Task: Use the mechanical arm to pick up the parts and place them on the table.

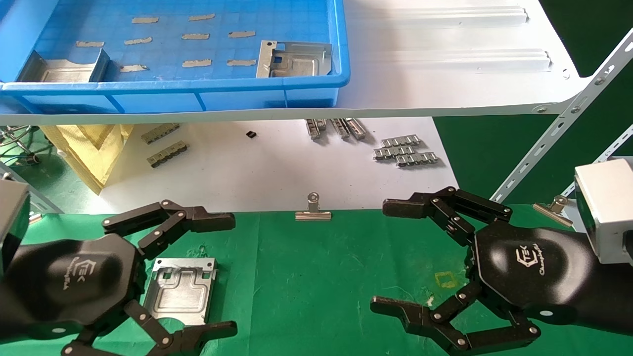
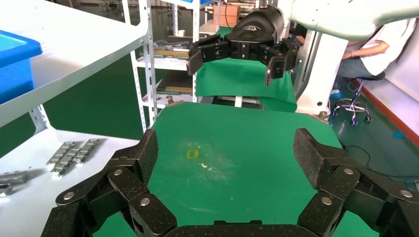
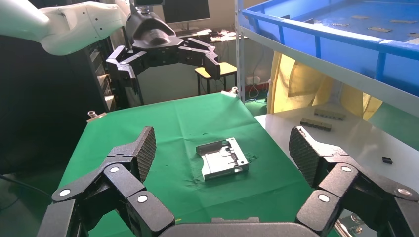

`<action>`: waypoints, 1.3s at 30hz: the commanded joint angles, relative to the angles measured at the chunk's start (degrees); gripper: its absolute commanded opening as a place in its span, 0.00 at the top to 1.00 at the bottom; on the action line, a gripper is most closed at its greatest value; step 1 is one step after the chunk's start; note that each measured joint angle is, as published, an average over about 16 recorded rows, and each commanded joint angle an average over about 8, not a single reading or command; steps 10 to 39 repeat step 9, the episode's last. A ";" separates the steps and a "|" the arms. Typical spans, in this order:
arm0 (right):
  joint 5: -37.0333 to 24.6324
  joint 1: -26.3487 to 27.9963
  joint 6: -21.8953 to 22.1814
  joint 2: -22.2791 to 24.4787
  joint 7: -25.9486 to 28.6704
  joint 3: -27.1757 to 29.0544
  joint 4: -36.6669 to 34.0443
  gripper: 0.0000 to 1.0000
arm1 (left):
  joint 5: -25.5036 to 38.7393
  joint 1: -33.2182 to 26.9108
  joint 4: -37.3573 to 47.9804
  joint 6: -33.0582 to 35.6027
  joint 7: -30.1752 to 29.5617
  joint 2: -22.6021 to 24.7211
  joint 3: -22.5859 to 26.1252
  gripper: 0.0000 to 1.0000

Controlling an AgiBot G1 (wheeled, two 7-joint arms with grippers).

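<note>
One silver part lies flat on the green table, free of both grippers; it also shows in the right wrist view. My left gripper is open and empty, raised over the table with the part showing between its fingers; one finger hides the part's lower-left corner. My right gripper is open and empty over the right of the table near a yellow square mark. Two more parts sit in the blue tray on the white shelf.
Binder clips hold the cloth's far edge. Ribbed metal strips lie on the lower white surface, by a yellow bag. Slanted shelf struts stand at the right.
</note>
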 commanded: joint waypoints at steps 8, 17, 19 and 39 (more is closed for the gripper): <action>0.00 0.00 0.00 0.00 0.00 0.00 0.00 0.00 | 0.02 -0.03 0.05 0.02 0.03 0.03 0.03 0.00; 0.00 0.00 0.00 0.00 0.00 0.00 0.00 0.00 | 0.02 -0.03 0.06 0.02 0.03 0.03 0.03 0.00; 0.00 0.00 0.00 0.00 0.00 0.00 0.00 0.00 | 0.02 -0.03 0.06 0.02 0.03 0.03 0.03 0.00; 0.00 0.00 0.00 0.00 0.00 0.00 0.00 0.00 | 0.02 -0.03 0.06 0.02 0.03 0.03 0.03 0.00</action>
